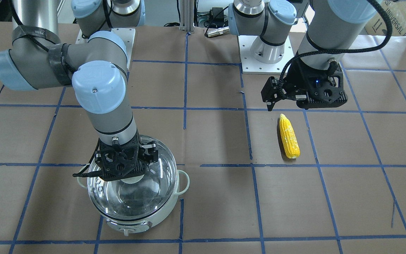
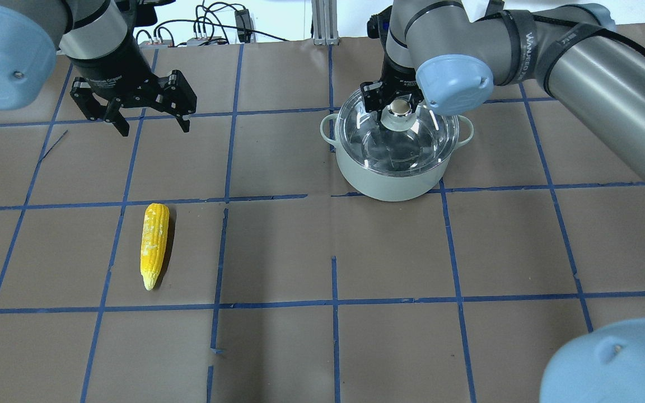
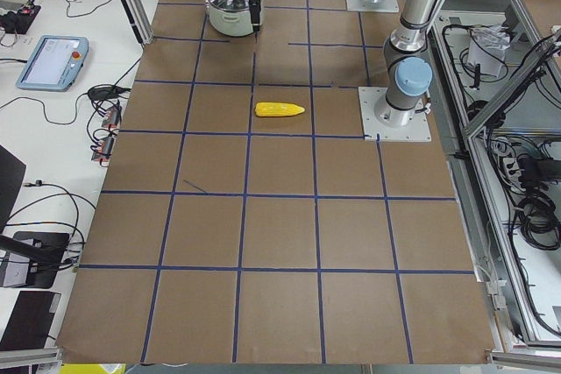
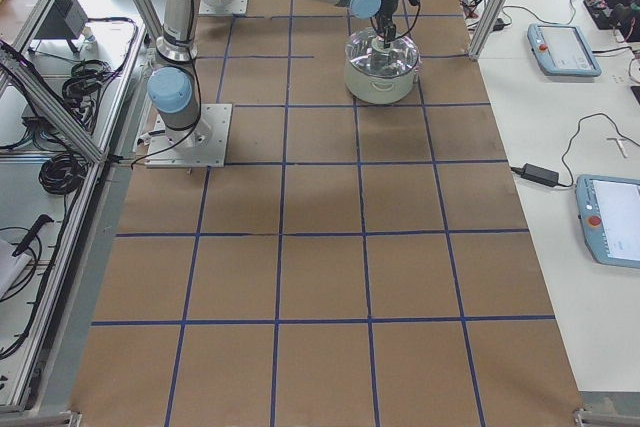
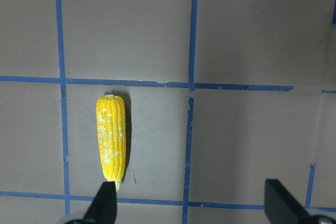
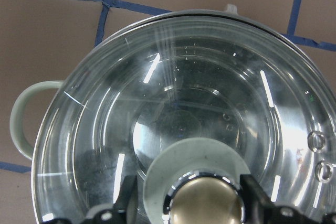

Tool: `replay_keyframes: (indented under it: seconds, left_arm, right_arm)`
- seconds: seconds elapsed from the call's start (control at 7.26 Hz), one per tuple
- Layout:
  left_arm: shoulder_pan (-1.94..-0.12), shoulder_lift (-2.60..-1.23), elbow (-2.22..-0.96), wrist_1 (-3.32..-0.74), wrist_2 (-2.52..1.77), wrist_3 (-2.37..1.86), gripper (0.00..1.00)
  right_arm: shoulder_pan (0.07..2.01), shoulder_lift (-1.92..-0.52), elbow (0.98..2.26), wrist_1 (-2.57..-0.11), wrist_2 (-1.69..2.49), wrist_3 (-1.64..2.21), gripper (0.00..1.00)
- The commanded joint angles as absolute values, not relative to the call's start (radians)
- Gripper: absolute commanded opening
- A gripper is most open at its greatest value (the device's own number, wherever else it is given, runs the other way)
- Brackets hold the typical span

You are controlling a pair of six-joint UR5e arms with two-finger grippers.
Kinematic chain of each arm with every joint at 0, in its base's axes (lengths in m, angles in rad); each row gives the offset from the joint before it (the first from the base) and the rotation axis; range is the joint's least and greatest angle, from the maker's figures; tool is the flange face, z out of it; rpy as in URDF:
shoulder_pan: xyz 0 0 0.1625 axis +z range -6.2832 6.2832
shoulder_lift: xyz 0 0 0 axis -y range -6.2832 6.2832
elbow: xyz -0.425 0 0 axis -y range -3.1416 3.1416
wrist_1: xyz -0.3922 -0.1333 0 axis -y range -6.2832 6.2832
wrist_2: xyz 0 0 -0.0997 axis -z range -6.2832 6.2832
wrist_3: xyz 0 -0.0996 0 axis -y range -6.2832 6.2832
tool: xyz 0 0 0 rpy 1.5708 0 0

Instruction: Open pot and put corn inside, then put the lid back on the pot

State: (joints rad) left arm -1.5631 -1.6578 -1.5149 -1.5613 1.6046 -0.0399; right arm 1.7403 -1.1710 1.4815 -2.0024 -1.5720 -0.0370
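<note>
Across the front-facing view, a brown paper table (image 1: 217,197) gridded with blue tape (image 1: 185,109) carries the pot (image 1: 139,215), the lid (image 1: 153,190) on it, and the corn (image 1: 289,137) well apart. Overhead, the left gripper (image 2: 154,127) hangs wide open and empty near the corn; the right gripper (image 2: 400,109) straddles the lid's knob (image 2: 400,106), unclamped. Right side view: tablets (image 4: 565,49) on a white bench (image 4: 540,107).

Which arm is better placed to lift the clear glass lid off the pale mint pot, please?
The right arm: the right gripper is over the domed clear glass lid, jaws either side of its beige-topped knob. The left gripper hangs open far from the pale mint pot, near the yellow corn cob.
</note>
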Motion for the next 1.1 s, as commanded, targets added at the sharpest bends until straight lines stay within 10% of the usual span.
replay_keyframes:
  seconds: [0.0, 0.96]
  left_arm:
    - [-1.563, -1.658, -1.516, -1.560, 1.605, -0.038, 1.00]
    - [-1.451, -1.725, -1.601, -1.503, 1.612, 0.121, 1.00]
  right_arm:
    - [1.735, -1.170, 1.482, -1.997, -1.572, -0.040, 0.59]
    - [1.723, -1.192, 1.402, -1.814, -1.574, -0.043, 0.45]
